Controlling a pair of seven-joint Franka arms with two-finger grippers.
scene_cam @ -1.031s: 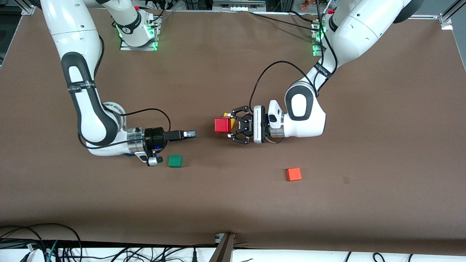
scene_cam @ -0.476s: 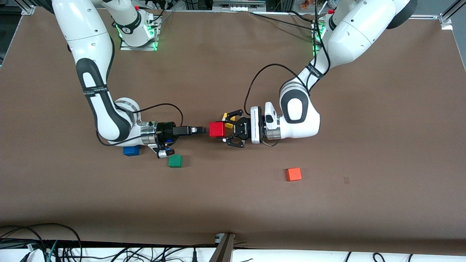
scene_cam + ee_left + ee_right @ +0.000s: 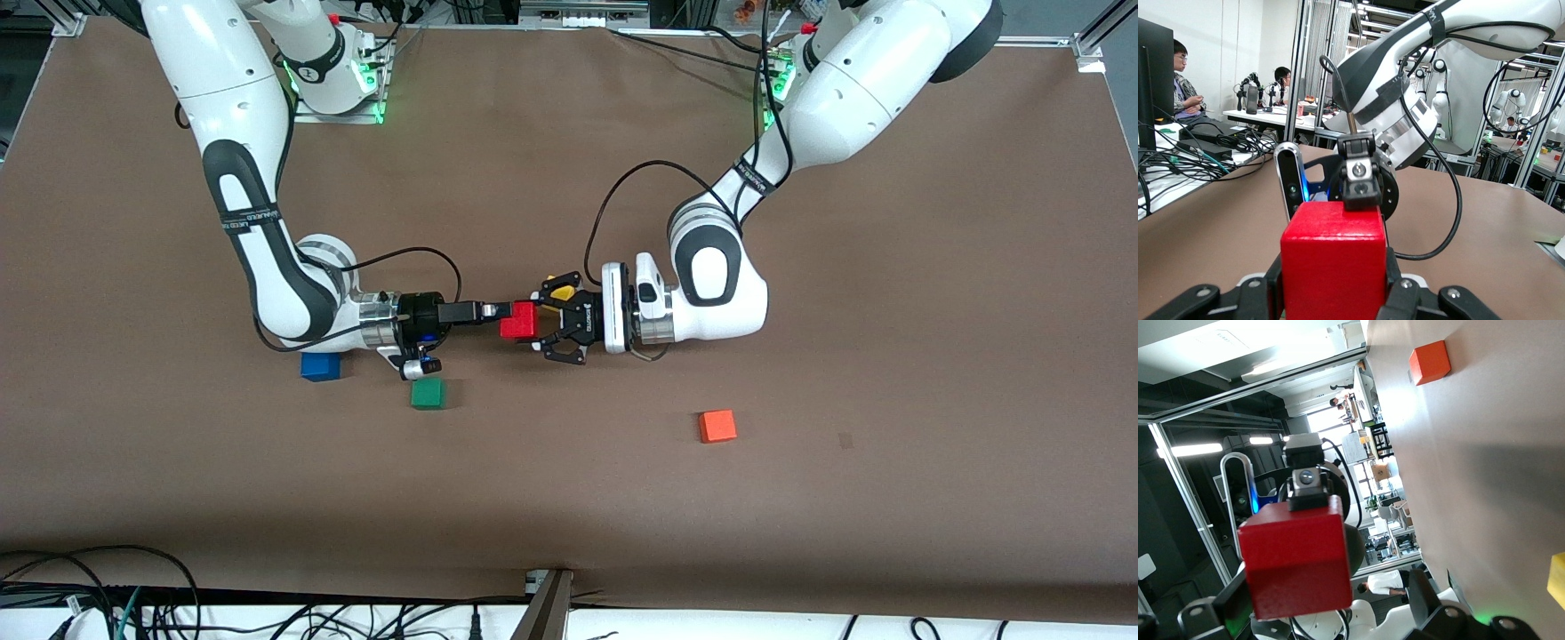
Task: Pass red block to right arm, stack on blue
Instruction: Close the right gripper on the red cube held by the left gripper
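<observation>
**Red block at the handover point, between the two grippers**

The red block (image 3: 518, 321) hangs in the air over the middle of the table, at the centre of the front view, clamped in the left gripper (image 3: 544, 328), which comes in from the right of the frame. The right gripper (image 3: 500, 310) points at it from the left of the frame, along the same horizontal line, its slim fingers reaching the block's upper edge; whether they are apart or closed on it cannot be told. Both grippers meet at the block, so the coming move turns on the right one taking hold.

The blue (image 3: 321, 366) cube sits on the table at centre-left, below the right arm's wrist, with a green cube (image 3: 428, 393) beside it.

A second ago the right gripper was well apart from the block; the gap has closed, and both arms have moved toward each other.
</observation>
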